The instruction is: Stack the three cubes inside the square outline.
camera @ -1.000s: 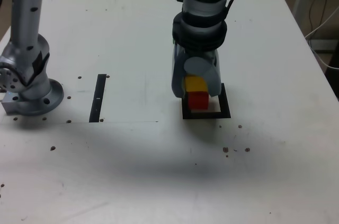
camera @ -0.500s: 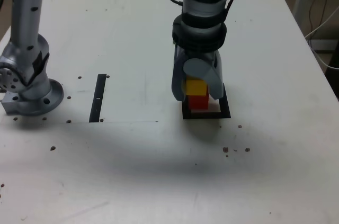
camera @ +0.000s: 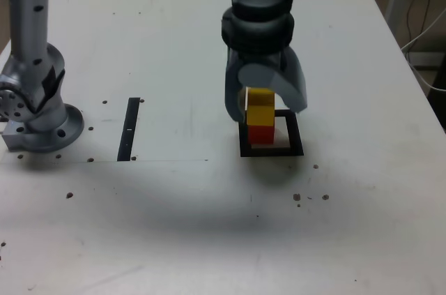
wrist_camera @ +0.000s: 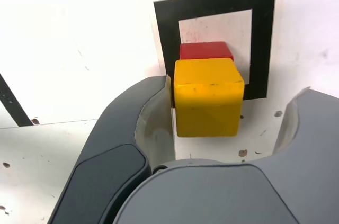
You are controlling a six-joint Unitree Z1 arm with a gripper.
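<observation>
Exterior view: hand (camera: 267, 103) spread open above the square outline (camera: 271, 149), jaws standing apart on either side of the yellow cube (camera: 260, 105), gripping nothing. Yellow cube resting on the red cube (camera: 261, 134), the pair forming a two-high column inside the outline, toward its front and the exterior view's left. Wrist view: yellow cube (wrist_camera: 208, 97) square on top of the red cube (wrist_camera: 206, 51), one jaw close beside it or just touching, the other well apart. Red cube seated on the white middle of the square outline (wrist_camera: 215, 3), near one inner edge.

Step in hand, by judgement: release of the second cube, two of three placed. No green cube visible in either view, so its place cannot be told.

Next move likely calls for a straight lift clear of the column, without brushing the yellow cube with the near jaw, then a search for the green cube elsewhere on the bench (camera: 174, 225). Risk: a sideways drag could shift or topple the column.
</observation>
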